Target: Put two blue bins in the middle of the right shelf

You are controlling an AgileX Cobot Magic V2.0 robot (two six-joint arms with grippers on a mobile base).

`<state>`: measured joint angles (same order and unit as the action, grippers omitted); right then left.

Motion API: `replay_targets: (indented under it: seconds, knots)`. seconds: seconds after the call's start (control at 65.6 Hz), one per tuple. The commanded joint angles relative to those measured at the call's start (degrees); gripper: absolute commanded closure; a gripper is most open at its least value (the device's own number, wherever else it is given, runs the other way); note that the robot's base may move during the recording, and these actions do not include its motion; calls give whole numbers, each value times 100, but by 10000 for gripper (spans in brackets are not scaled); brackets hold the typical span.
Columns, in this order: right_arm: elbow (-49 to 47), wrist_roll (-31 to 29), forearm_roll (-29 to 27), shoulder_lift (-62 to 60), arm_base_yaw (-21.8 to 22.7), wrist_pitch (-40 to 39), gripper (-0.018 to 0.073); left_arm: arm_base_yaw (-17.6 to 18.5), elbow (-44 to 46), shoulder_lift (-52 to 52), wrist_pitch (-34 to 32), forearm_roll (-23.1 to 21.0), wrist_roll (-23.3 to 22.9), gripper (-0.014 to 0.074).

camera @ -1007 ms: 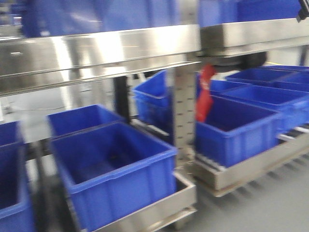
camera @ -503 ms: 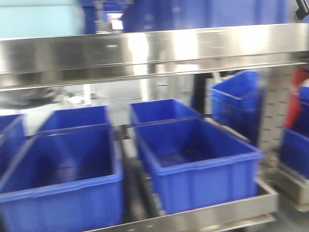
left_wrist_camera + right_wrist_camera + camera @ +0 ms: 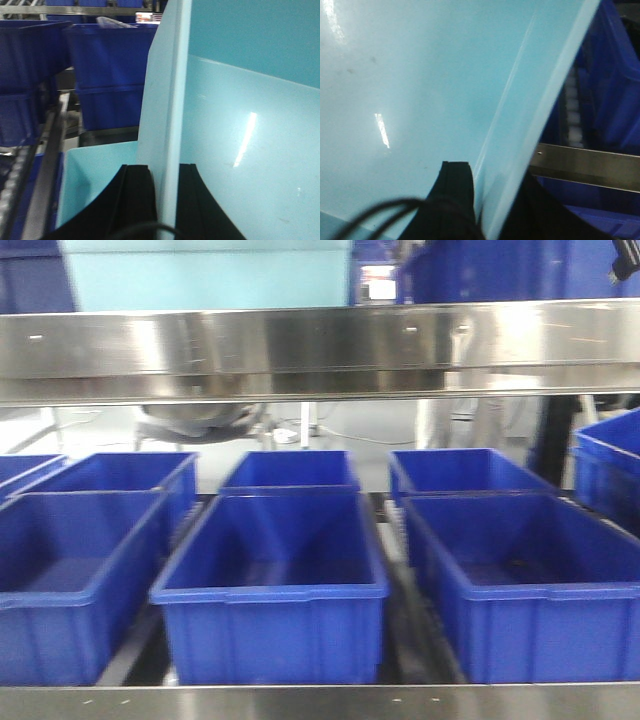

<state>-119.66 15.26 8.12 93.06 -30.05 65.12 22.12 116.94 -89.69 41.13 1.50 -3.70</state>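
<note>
I hold a light blue bin (image 3: pixel 200 275) between both arms; in the front view it shows as a pale band above the steel shelf beam (image 3: pixel 320 345). In the left wrist view my left gripper (image 3: pixel 165 167) is shut on one upright wall of the bin (image 3: pixel 167 75), with a black finger on each side. My right gripper (image 3: pixel 490 175) is likewise shut on the opposite wall (image 3: pixel 420 75). The right shelf is out of view.
Several dark blue bins fill the shelf level ahead: one in the centre (image 3: pixel 270 580), one to the right (image 3: pixel 520 580), one to the left (image 3: pixel 60 570), more behind. Stacked dark blue bins (image 3: pixel 107 75) and a roller rail (image 3: pixel 42 165) lie beyond my left wrist.
The front view has swung left along the shelves. The upright post, the red tag and the right shelf unit slid out to the right, and the light blue bin now shows at the top.
</note>
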Motion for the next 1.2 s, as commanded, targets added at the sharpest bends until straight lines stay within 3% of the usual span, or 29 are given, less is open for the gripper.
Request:
replay_targets:
  seconds: [0.0, 1.19]
  knots:
    - [-47, -203, -177, -43, -34, -178, 713, 89, 75, 117, -487, -478, -154, 707]
    - [-47, -203, -177, -43, -34, -178, 713, 89, 75, 117, -487, -478, -154, 707]
